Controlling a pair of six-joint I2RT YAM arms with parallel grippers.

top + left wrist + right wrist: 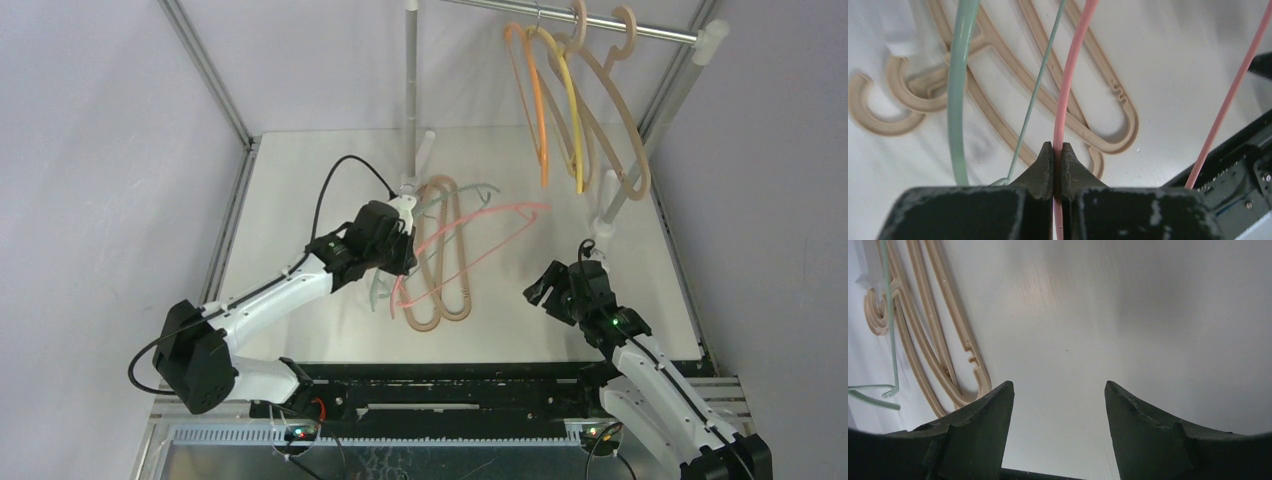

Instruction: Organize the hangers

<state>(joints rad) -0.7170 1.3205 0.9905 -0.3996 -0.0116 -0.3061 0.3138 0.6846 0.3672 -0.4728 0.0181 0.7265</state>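
Left hand (1058, 146) clamped the pink hanger (1073, 65); right hand (1058, 390) gaped empty above the table (1148, 315). A slow lift toward the rail (600, 20) at one o'clock would likely avoid snagging the green hanger (959, 75)

I was working in a lab test cell; plain pale walls (100, 150) enclosed a white table (300, 180), aluminium framing (207, 70) ran at eleven o'clock, a metal rail (660, 32) at one.

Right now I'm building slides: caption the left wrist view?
Left claw shut on the pink hanger, pale-green hanger alongside, tan hangers lying on the table.
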